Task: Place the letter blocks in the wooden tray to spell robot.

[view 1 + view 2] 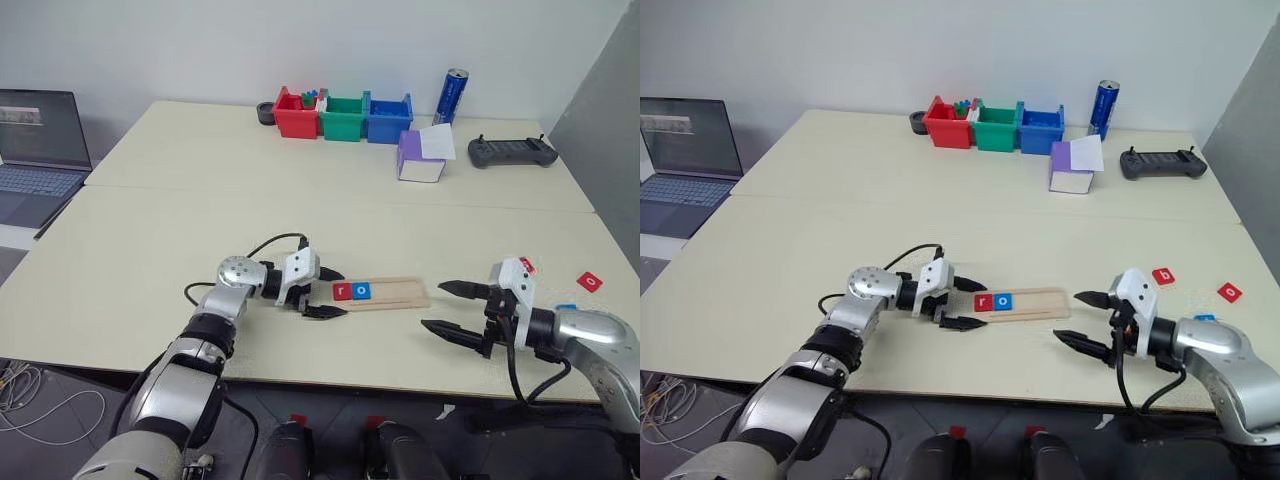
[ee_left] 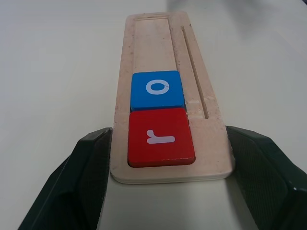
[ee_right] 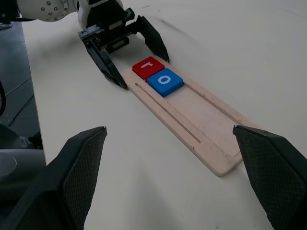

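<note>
The wooden tray [image 1: 395,292] lies near the table's front edge. At its left end sit two of the letter blocks, a red "r" [image 1: 342,291] and, to its right, a blue "o" [image 1: 362,290]. My left gripper [image 1: 983,303] is closed on that end, one finger on each side, gripping the tray's sides. Right of the tray my right gripper [image 1: 432,305] stands open and holds nothing. A red "b" block [image 1: 1163,276] and a red "o" block [image 1: 1230,292] lie on the table at the right. A blue tile [image 1: 1205,318] is partly hidden behind my right arm.
Red [image 1: 296,118], green [image 1: 344,119] and blue [image 1: 388,120] bins stand at the back, with a blue can [image 1: 452,96] beside them. A purple-and-white box [image 1: 422,156] and a black controller [image 1: 512,151] are nearer on the right. A laptop [image 1: 38,150] is off the table's left.
</note>
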Action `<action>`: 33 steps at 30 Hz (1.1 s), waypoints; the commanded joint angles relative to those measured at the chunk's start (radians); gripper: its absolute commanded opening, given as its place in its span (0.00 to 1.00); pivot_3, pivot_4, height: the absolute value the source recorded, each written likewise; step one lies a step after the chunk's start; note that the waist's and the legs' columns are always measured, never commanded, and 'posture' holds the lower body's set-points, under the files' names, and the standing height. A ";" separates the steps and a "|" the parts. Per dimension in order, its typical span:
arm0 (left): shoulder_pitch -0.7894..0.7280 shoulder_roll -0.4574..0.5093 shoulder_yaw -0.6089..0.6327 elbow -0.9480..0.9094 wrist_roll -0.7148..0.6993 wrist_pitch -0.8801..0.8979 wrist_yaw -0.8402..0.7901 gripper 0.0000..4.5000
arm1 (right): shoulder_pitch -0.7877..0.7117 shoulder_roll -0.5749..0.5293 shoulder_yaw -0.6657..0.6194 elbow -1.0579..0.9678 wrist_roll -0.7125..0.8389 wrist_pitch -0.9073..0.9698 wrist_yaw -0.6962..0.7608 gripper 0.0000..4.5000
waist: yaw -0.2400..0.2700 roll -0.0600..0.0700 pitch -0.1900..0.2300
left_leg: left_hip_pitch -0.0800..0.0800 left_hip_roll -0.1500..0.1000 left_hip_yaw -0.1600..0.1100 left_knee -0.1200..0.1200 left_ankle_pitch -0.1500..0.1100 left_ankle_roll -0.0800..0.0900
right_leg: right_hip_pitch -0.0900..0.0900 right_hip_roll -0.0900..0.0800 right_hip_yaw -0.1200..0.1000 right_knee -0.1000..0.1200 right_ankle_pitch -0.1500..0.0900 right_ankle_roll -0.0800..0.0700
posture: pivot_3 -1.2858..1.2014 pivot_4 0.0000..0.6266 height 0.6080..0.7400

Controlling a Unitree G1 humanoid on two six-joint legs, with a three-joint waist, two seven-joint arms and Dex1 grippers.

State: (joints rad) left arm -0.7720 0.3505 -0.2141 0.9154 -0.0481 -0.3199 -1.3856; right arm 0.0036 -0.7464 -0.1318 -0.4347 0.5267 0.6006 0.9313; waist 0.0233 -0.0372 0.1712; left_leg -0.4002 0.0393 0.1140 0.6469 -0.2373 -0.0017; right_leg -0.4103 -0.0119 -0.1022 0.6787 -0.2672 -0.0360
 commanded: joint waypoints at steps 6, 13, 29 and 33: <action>-0.011 -0.008 -0.037 0.020 0.027 -0.050 -0.078 0.75 | 0.061 -0.041 -0.040 -0.074 0.013 -0.007 -0.007 1.00 | -0.002 -0.001 0.000 | 0.000 0.000 -0.001 0.000 0.000 0.000 | 0.000 0.001 0.000 0.000 0.000 0.000 | 0.52 0.24 1.00; 0.000 -0.021 -0.027 0.017 0.026 -0.075 -0.036 0.75 | 0.068 -0.044 -0.047 -0.080 0.018 -0.003 -0.023 1.00 | -0.001 -0.001 0.000 | 0.000 0.000 -0.001 0.000 0.000 0.000 | 0.000 0.001 -0.001 -0.001 0.000 0.000 | 0.52 0.24 1.00; 0.037 -0.023 -0.012 -0.046 0.002 -0.017 -0.011 1.00 | 0.017 -0.047 -0.011 -0.040 0.003 -0.005 -0.024 1.00 | -0.001 -0.001 0.001 | 0.000 0.000 -0.001 0.000 0.000 0.001 | 0.000 0.001 -0.001 -0.001 0.000 0.000 | 0.52 0.24 1.00; 0.044 -0.001 -0.012 -0.061 0.011 -0.034 -0.006 1.00 | 0.011 -0.050 -0.007 -0.042 0.006 -0.002 -0.021 1.00 | -0.001 -0.001 0.001 | 0.000 0.000 -0.001 0.000 0.000 0.001 | 0.000 0.001 -0.001 -0.001 0.000 0.000 | 0.52 0.24 1.00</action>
State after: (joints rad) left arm -0.7399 0.3325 -0.2203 0.8730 -0.0489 -0.3398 -1.3857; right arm 0.0256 -0.7838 -0.1335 -0.4634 0.5281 0.6039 0.9086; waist 0.0223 -0.0381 0.1717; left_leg -0.4006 0.0395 0.1126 0.6465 -0.2376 -0.0012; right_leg -0.4102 -0.0111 -0.1033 0.6777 -0.2673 -0.0355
